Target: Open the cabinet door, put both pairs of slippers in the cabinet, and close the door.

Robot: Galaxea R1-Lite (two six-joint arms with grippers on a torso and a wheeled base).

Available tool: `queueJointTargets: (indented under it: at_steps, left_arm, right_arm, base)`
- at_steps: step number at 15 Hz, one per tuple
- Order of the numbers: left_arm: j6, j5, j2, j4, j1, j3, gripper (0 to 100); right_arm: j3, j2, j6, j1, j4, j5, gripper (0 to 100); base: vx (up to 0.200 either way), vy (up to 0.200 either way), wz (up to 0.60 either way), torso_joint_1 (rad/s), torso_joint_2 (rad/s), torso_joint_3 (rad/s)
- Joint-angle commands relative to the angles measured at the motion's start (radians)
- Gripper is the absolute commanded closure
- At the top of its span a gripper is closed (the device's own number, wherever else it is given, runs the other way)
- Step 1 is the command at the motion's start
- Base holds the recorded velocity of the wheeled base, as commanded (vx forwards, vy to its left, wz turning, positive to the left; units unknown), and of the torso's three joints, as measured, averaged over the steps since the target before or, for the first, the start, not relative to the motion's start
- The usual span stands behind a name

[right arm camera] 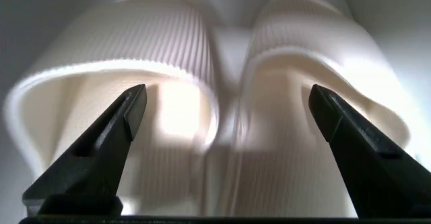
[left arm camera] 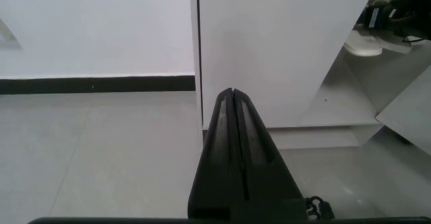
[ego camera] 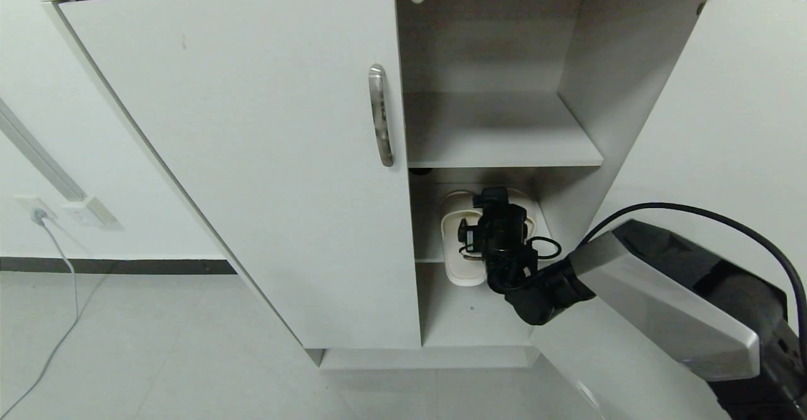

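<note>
Head view: cream slippers (ego camera: pixel 455 253) at the front edge of the cabinet (ego camera: pixel 630 60) low shelf. Right wrist view: right gripper (right arm camera: pixel 227 95), fingers wide apart, right by them. Left gripper (left arm camera: pixel 231 95) fingers are together

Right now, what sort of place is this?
Likely a home entryway: a white two-door cabinet with one door open, cream ribbed slippers inside it, and a pale tiled floor.

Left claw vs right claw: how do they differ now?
The black left claw is shut; the black right claw is open. The left claw hangs over the grey tiled floor outside the white cabinet; the right claw is inside its middle compartment, at the pair of cream ribbed slippers. Both are black and tapered.
</note>
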Motion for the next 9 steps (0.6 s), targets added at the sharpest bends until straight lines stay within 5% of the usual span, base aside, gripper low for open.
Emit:
queueJointTargets:
  at_steps: [1, 9]
  left_arm:
    - [0.000, 0.001, 0.001, 0.000, 0.000, 0.000, 100]
    - [0.002, -0.001, 0.001, 0.000, 0.000, 0.000, 100]
  right_arm:
    - [0.130, -0.097, 0.000, 0.029, -0.064, 0.001, 0]
    - [0.729, -0.376, 0.002, 0.195, -0.391, 0.001, 0]
  base:
    - [0.000, 0.000, 0.00, 0.000, 0.00, 0.000]
    - [0.000, 0.000, 0.00, 0.000, 0.00, 0.000]
